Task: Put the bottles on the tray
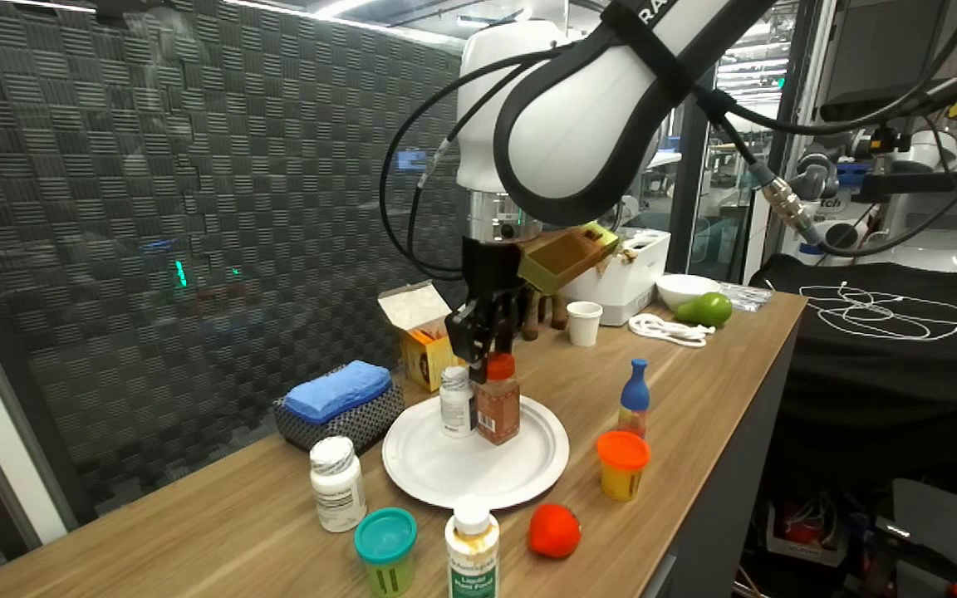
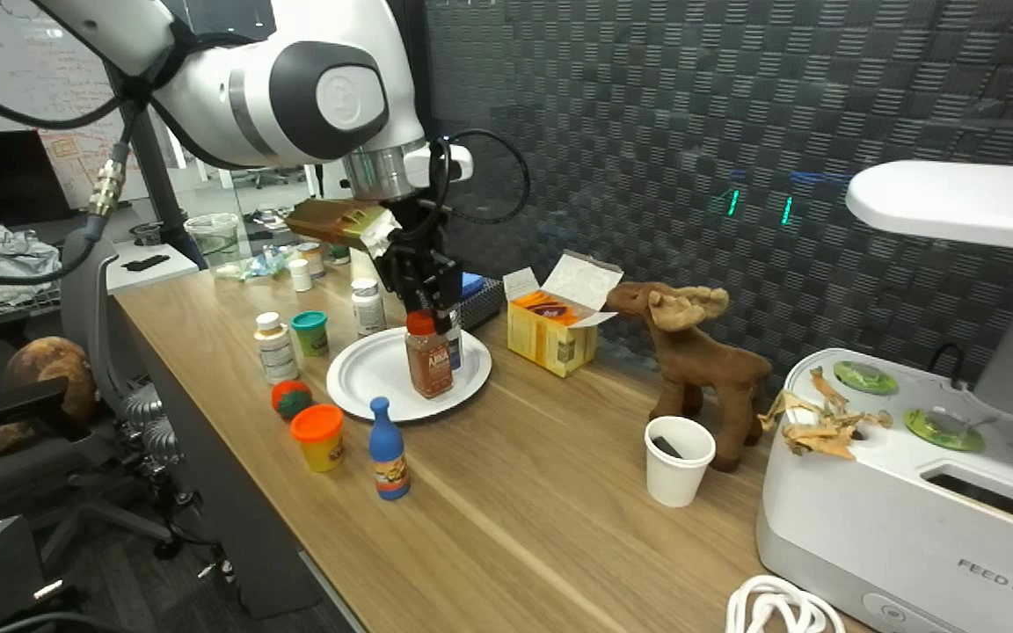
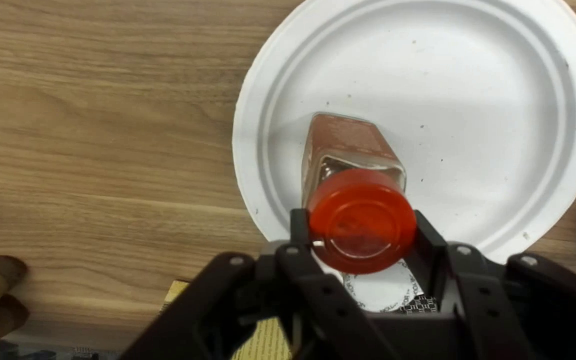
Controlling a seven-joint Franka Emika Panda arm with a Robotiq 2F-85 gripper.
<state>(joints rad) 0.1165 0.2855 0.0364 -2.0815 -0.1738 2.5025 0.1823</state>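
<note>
Jaws: part-closed; my gripper has hold of the red-capped bottle, a finger against each side of its cap.
Held bottle: upright or nearly so, over the white plate, inside its rim; I cannot tell whether its base bears on it.
Plate neighbour: a white bottle stands on the plate just beside my load; I cannot tell whether the two touch.
Plate room: in the wrist view, bare surface runs up and right from my load to the rim; leftward, the rim is near.
Bottles off the plate: the second white bottle, teal-lidded jar, plant food bottle, orange-lidded tub and blue bottle stand upright on the wooden counter.
Counter edge: the orange-lidded tub, plant food bottle and a red round object sit between the plate and the long edge.
Yellow carton: flaps raised, near the plate.
Paper cup: well apart from the plate, a broad span of wood between.
</note>
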